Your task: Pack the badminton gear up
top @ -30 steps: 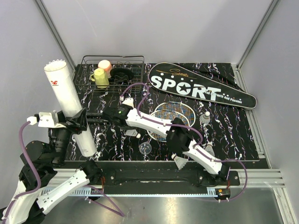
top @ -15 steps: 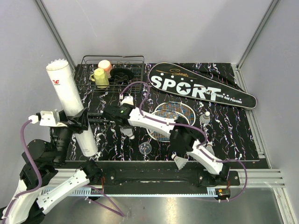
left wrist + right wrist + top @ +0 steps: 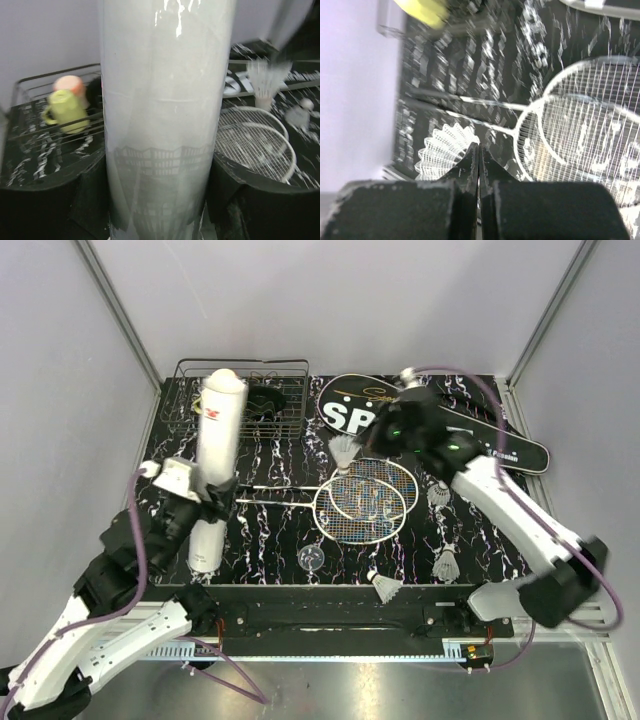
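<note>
**Appearance and position**

- The tube point(image 3: 218, 430) is a long white cylinder with a glossy wall and a small red mark near its upper end. It stands close to upright over the left part of the black marbled mat point(image 3: 480, 530), in front of the wire basket point(image 3: 285, 368).
- The left gripper point(image 3: 208, 502) clamps the tube below mid-height. Its fingers point(image 3: 45, 200) are spread wide, one black pad against each side of the wall.
- The rackets point(image 3: 365, 502) have thin silver-white shafts and white-strung oval heads. They lie flat at the centre of the mat with the heads overlapping and the shafts running left toward the tube.
- The bag point(image 3: 338, 400) is black and racket-shaped, with white lettering. It lies along the far right of the mat, partly covered by the right arm.
- The right gripper point(image 3: 479, 150) hangs over the far edge of the racket heads with its fingers pressed together. They appear to pinch the feather rim of one shuttlecock point(image 3: 343, 450), which hangs skirt up and cork down.

**Quantities**

- Tube: one.
- Rackets: two.
- Bag: one.
- Shuttlecocks in view: four.
  - One is at the right gripper.
  - Three loose shuttlecocks point(image 3: 438, 495) are on the mat: one just right of the racket heads, one nearer the front right, and one at the front edge.
- Cups in the basket: two, a yellow-green cup point(image 3: 65, 110) and a pink cup point(image 3: 70, 85).
- Clear disc point(image 3: 311, 559): one, near the front edge of the mat.
</note>
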Action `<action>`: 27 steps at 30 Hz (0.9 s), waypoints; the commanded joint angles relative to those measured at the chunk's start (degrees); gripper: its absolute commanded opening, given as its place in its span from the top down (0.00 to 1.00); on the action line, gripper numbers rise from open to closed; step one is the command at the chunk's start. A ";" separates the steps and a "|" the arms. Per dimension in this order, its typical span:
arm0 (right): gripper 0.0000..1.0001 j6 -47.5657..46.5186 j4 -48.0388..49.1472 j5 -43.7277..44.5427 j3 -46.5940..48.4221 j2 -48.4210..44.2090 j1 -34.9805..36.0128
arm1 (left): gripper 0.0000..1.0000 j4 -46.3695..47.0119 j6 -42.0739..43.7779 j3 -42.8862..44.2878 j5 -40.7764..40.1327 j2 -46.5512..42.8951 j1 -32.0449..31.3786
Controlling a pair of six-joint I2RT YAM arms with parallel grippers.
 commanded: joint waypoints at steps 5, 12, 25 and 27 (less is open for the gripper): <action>1.00 -5.62 8.75 -28.83 2.46 -21.73 -16.76 | 0.80 12.10 3.53 -5.48 31.84 6.72 -0.01; 1.00 -0.96 8.57 -37.27 11.26 -21.74 -18.70 | 0.80 14.75 4.06 -5.14 40.82 11.47 -0.01; 1.00 12.22 23.07 -45.62 5.47 -19.11 -18.26 | 0.80 16.67 3.36 -4.43 46.27 12.70 0.07; 1.00 12.66 23.94 -45.36 4.42 -18.84 -16.96 | 0.80 17.38 3.10 -4.43 46.62 12.88 0.07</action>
